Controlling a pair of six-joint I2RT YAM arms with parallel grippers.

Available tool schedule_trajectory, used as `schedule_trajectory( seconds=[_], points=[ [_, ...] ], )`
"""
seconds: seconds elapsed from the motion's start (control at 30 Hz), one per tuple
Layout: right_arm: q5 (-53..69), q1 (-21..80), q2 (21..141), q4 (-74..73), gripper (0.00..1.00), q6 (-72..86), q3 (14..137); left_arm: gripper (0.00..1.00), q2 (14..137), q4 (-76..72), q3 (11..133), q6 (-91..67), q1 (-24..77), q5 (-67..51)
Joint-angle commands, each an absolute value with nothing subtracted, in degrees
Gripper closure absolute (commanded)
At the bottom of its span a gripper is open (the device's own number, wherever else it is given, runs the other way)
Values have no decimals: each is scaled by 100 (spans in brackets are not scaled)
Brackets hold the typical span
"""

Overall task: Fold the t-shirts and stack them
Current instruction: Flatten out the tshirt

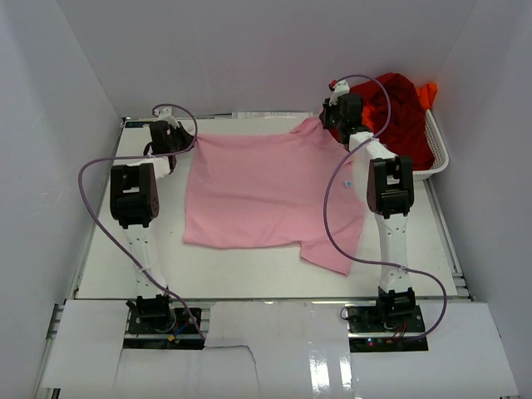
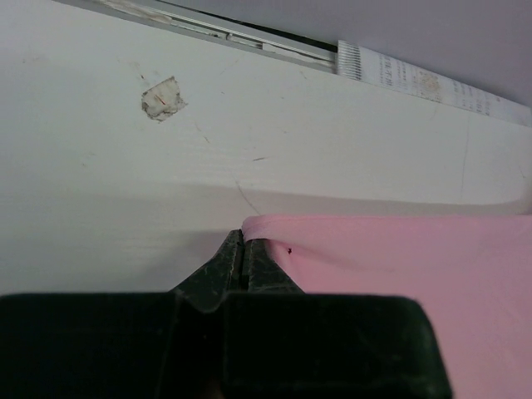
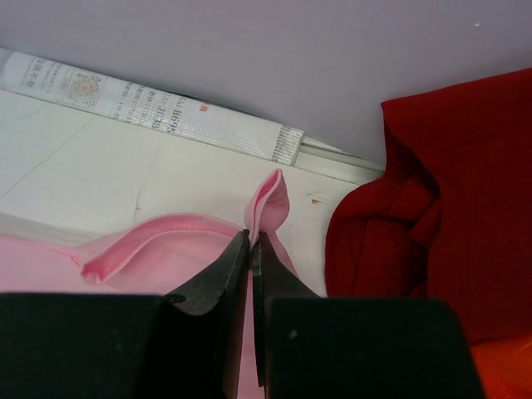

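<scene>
I have the pink shirt (image 1: 266, 191) lying spread out on the white table (image 1: 125, 258), filling the middle between the two arms. One short sleeve sticks out at its near right corner, and the far edge runs fairly straight from one gripper to the other.

The left gripper (image 2: 243, 241) sits low at the shirt's far left corner. On its wrist camera I see the fingers pressed together, with the pink hem caught right at their tips. The cloth beside them is raised a little off the table.

The right gripper (image 3: 251, 243) is at the far right corner of the shirt. Its fingers are almost together with pink cloth pinched between them, and a small fold of it stands up just past the tips. A rolled hem curls away to the left.

Just to the right of that gripper, the dark red shirt (image 3: 432, 208) lies bunched up, with a strip of bare table between it and the pink one. From above, it is heaped in the white basket (image 1: 439, 158) at the table's far right corner. The orange shirt (image 1: 428, 93) peeks out at the basket's far side.
</scene>
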State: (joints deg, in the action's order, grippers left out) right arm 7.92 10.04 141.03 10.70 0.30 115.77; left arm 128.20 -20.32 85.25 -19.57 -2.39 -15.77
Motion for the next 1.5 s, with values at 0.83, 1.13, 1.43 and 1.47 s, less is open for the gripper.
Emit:
schedule_trajectory(
  seconds=[0.83, 1.13, 1.43, 1.47],
  points=[
    [862, 1107, 14266, 1942, 9, 123, 12165, 25, 13140, -1890, 9817, -2048, -246, -1047],
    [958, 1195, 12641, 882, 9, -254, 10785, 7, 12412, -1171, 10029, -2012, -246, -1028],
    [510, 1520, 11953, -1885, 36, 69, 10239, 50, 11312, 77, 8596, -1784, 438, -1618],
    [536, 1529, 11944, -2107, 48, 210, 10239, 55, 11259, 262, 8526, -1767, 518, -1582]
  ],
)
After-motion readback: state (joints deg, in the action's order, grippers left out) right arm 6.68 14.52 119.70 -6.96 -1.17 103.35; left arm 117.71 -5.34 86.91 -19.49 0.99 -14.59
